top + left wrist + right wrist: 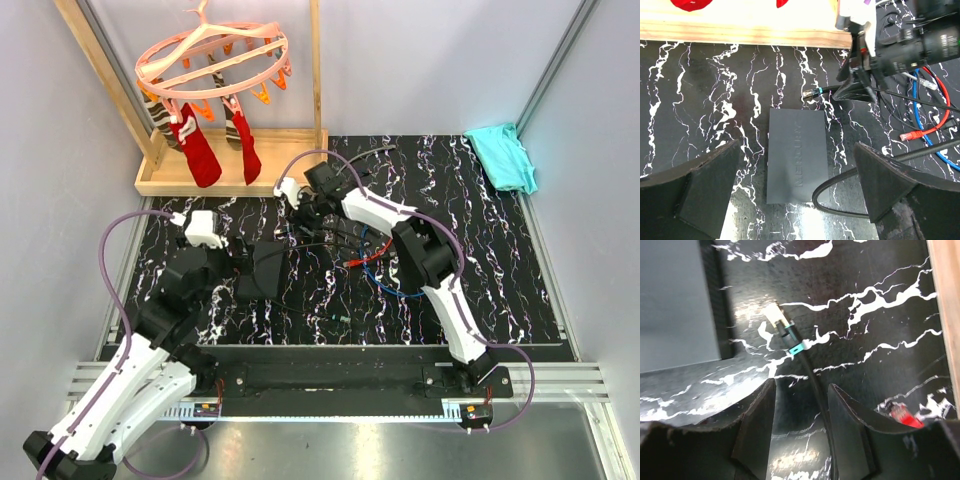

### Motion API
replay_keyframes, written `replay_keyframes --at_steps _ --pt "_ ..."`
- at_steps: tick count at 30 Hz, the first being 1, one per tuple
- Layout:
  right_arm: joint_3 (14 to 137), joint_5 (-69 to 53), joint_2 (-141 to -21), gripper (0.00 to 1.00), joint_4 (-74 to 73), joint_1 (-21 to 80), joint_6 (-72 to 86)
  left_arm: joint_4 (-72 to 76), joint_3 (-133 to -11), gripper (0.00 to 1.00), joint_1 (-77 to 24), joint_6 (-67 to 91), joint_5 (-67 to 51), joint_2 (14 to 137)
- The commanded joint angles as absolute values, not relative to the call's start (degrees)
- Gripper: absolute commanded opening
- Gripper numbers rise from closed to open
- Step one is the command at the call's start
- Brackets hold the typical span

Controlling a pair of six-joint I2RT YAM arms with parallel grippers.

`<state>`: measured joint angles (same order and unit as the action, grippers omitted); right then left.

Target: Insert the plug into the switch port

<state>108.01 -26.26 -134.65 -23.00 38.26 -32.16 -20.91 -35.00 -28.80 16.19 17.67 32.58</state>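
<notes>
The switch box (267,270) is a flat matte black rectangle lying on the marbled table; in the left wrist view (797,155) it sits between my fingers. My left gripper (796,149) is wide open, straddles the box and does not touch it. The plug (774,315) has a clear tip and a teal band and lies on the table just off the box's dark edge (720,305); it also shows in the left wrist view (812,92). My right gripper (801,386) is open, and the plug's black cable (815,385) runs between its fingers, close to the right one. The port itself is hard to make out.
Red (372,258) and blue (385,282) cables tangle right of the box, with a red plug (907,136) among them. A black cable (840,187) loops at the box's near edge. A wooden stand (230,175) with hung socks is behind, and a teal cloth (503,155) lies far right.
</notes>
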Motion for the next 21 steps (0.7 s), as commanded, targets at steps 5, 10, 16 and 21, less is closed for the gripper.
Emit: replay_keyframes --at_steps 5,10,16,21 --pt "115.48 -24.79 -140.36 0.53 -23.82 38.93 -33.40 -22.59 -33.75 0.99 -28.92 17.84 19.95 28.39" --pt "118.30 -23.47 -141.94 0.45 -28.28 39.55 -34.54 -23.90 -33.49 0.99 -29.00 18.46 19.86 26.46" --pt "116.90 -18.91 -142.21 0.36 -32.87 40.52 -35.33 -24.87 -33.75 0.99 -29.00 19.34 19.77 25.84" --pt "109.52 -16.09 -137.38 0.16 -32.78 40.69 -34.02 -24.26 -34.01 0.99 -29.00 19.69 20.30 27.77"
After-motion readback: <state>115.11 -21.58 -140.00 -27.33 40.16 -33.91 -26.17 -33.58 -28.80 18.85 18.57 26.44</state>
